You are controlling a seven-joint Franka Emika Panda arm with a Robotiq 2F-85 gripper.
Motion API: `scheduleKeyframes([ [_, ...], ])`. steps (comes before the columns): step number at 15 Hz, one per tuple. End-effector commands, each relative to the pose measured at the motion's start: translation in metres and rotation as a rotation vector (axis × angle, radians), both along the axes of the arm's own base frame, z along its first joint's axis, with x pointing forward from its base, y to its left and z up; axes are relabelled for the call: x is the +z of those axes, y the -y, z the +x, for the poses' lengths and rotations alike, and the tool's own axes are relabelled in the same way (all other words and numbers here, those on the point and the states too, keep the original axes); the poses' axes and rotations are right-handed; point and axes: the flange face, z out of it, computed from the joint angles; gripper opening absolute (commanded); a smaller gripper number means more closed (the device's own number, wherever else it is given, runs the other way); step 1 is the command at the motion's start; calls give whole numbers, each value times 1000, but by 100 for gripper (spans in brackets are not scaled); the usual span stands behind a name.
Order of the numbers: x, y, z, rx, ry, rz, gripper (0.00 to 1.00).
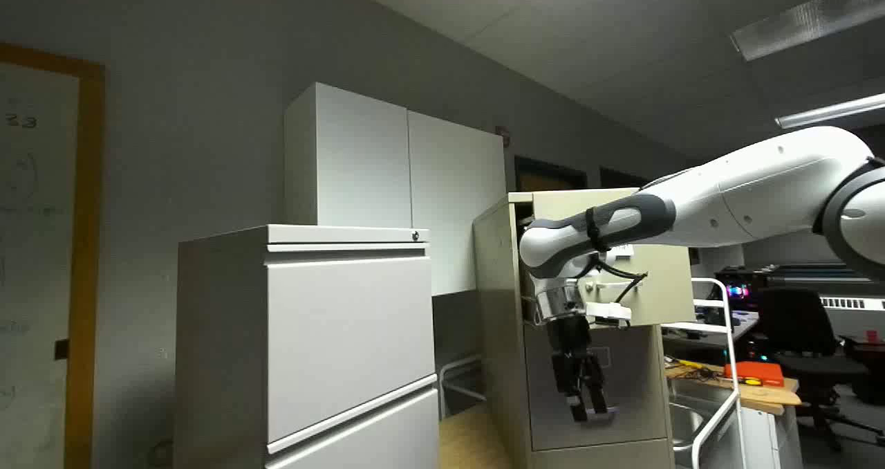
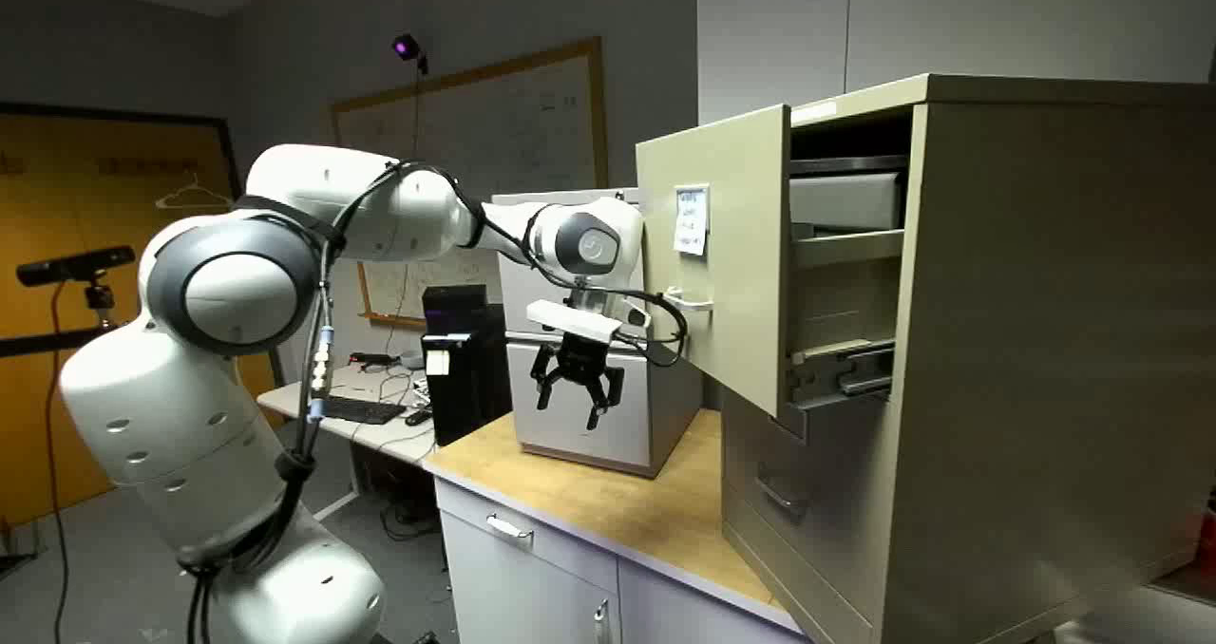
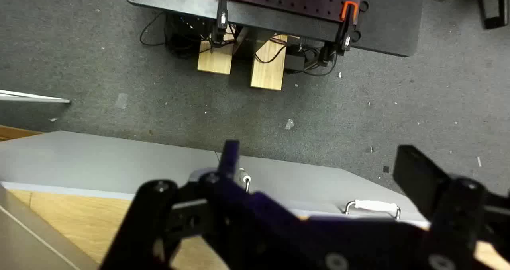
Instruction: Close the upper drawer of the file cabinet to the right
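Near the front of the tall beige file cabinet (image 2: pixel 1045 340), my gripper (image 3: pixel 322 162) hangs pointing downward, and its two fingers (image 3: pixel 418 180) stand wide apart from each other. The upper drawer (image 2: pixel 736 340) of this cabinet, at the right side in an exterior view, is pulled out, so that its side wall (image 2: pixel 841 302) and sliding rail (image 2: pixel 855 375) are visible. On its front there are a light handle (image 2: pixel 689 301) and a paper label (image 2: pixel 692 220); inside lies a light grey object (image 2: pixel 844 202), which I cannot identify. My wrist (image 1: pixel 557 303) is near this drawer front, but whether they touch I cannot tell. The drawer below (image 2: pixel 826 530) it sits fully inside the cabinet. A smaller grey cabinet (image 1: pixel 349 344) stands on the wooden counter (image 2: pixel 589 497), near the beige one. From the wrist view I see, behind my fingers, the grey fronts (image 3: pixel 299 186) of the counter with two white handles (image 3: pixel 374 205), and the dark carpet (image 3: pixel 179 110) of the floor.
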Motion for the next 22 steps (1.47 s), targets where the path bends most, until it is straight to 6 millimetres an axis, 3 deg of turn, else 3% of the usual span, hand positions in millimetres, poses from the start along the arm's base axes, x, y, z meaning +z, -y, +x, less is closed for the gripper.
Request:
scheduleKeyframes([
  [1,1,0,0,0,0,0,100],
  [11,4,1,8,-61,41,-61,100],
  [12,7,-1,10,-78,61,-79,75],
  [14,15,-5,12,-117,115,-125,67],
  [22,64,-26,7,-264,403,-351,5],
])
